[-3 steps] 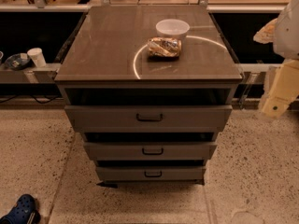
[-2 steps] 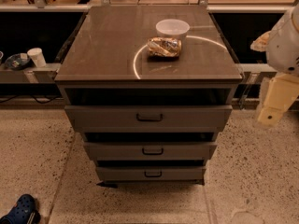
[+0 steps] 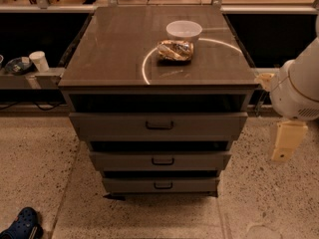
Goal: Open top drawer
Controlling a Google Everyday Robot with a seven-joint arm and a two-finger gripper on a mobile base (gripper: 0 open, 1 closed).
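The top drawer (image 3: 199, 126) is the widest and tallest of three grey-brown fronts in the cabinet, with a small dark pull handle (image 3: 159, 126) at its middle. A dark gap shows above its front, under the cabinet top. Two narrower drawers (image 3: 160, 161) sit stepped below it. My gripper (image 3: 285, 143) hangs as a cream piece under the white rounded arm joint (image 3: 299, 86) at the right edge. It is right of the cabinet, level with the top drawer, and apart from it. It holds nothing that I can see.
On the cabinet top (image 3: 109, 49) stand a clear plastic bowl (image 3: 184, 30) and a crumpled snack bag (image 3: 175, 50). A white cup (image 3: 38, 60) sits on a low shelf at the left. A blue shoe (image 3: 22, 224) lies on the speckled floor at the bottom left.
My arm has moved left and down, further into view beside the cabinet's right side. The drawers and the things on top have not moved.
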